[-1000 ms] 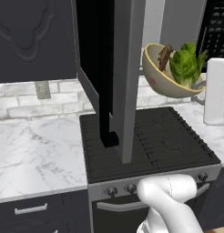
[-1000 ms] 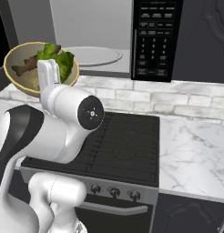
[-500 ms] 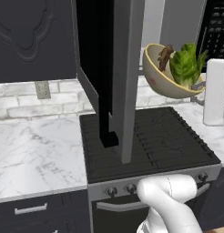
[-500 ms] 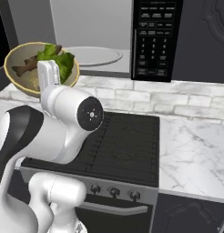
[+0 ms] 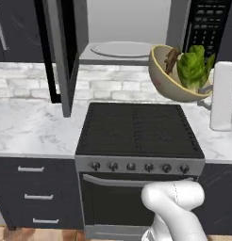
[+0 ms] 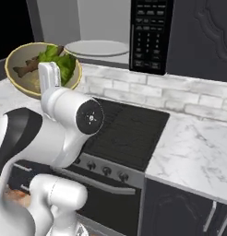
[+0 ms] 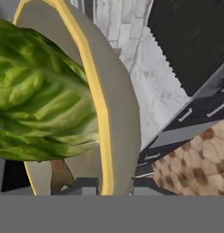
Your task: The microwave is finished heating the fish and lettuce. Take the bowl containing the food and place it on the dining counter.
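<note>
I have the bowl (image 5: 172, 77) up in the air, out of the microwave (image 5: 129, 30) and over the back right corner of the black stove (image 5: 139, 129), tilted so its mouth faces up and toward me. It is a small round bowl, tan on the outside with a lighter yellowish rim and inside; in the hand view that rim (image 7: 93, 86) runs as a yellow band down the frame. The lettuce (image 5: 193, 66) sits in it as a bright green ruffled bunch taking up about half the width, and the fish (image 5: 172, 57) is a small dark brown strip leaning against the inner wall next to it. From the right base view I see the same bowl (image 6: 23, 85) with the lettuce (image 6: 60, 62) and fish (image 6: 27, 69) inside.

The gripper (image 6: 50, 76) stands upright at the bowl's near rim, clamped on that rim: one finger inside against the lettuce, the other outside.

The microwave door (image 5: 61, 52) hangs open to the left, and the round white turntable (image 5: 120, 48) sits in the pale grey cavity. The keypad panel (image 6: 147, 34) shows rows of small pale buttons, but the print on them is too small for me to read. I can make out no brand or label on the stove's front or its knobs (image 5: 139, 166).
</note>
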